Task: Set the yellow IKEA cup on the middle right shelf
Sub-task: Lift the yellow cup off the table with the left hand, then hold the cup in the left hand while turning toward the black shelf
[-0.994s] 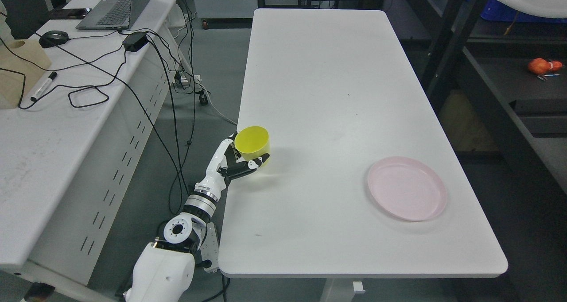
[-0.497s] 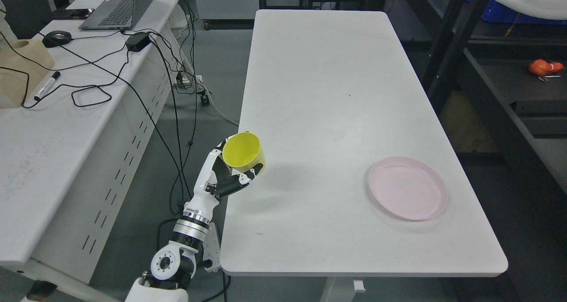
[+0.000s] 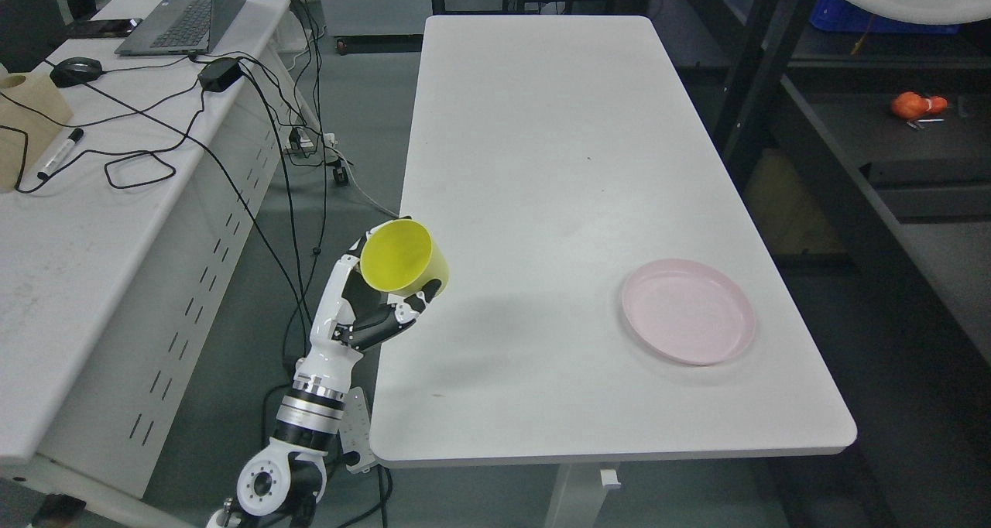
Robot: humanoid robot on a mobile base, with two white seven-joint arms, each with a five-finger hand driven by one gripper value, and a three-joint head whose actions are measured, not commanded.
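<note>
Above the white table's [image 3: 542, 164] left edge, left hand [image 3: 364, 311] clasping tilted, unmarked yellow cup [image 3: 402, 255].

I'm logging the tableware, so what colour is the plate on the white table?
Pale pink; the plate shows clearly in the head view, the only view.

Bright, even overhead light; sharp focus; dim right side.

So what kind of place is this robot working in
Most likely a robotics lab or workshop. A side desk carries a laptop and loose cables, dark metal shelving stands on the right, and a bare white table holds only a pink plate.
</note>
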